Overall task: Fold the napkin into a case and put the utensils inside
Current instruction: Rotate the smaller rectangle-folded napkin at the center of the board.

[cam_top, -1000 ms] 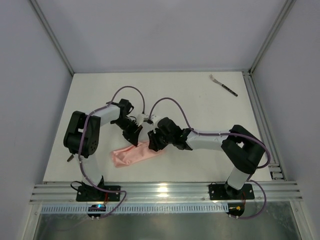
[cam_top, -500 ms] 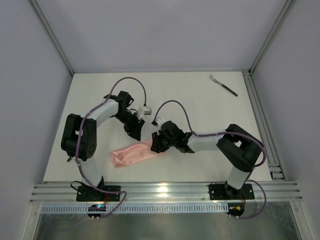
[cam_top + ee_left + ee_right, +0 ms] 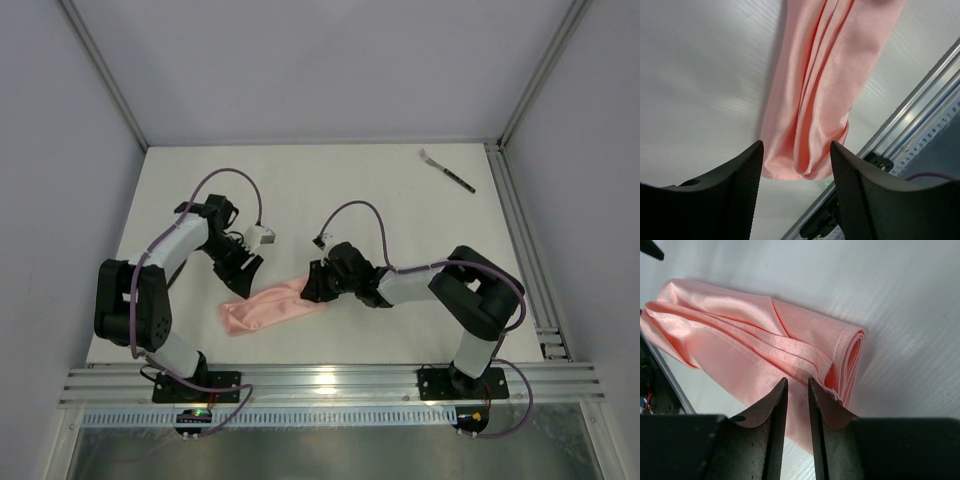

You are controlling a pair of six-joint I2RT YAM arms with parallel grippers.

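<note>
Left gripper (image 3: 796, 150): jaws spread wide, holding nothing. The napkin (image 3: 815, 95), a long rumpled strip, lies just below and ahead of it.
Right gripper (image 3: 798, 382): fingers drawn close, a narrow gap over the napkin's folded end. Whether it grips cannot be told.
Fork (image 3: 447, 170): on the table (image 3: 380, 190), well apart, far beyond the right gripper.

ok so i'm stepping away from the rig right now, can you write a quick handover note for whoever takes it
Left gripper: open, empty, above the napkin.
Right gripper: jaws nearly together at the napkin's right end; unclear whether they pinch cloth.
Napkin: folded into a loose, wrinkled oblong near the table's front edge.
Fork: far right corner, untouched.
Done: rough fold. Left: tidy it into a case, fetch the fork, slide it in.
</note>
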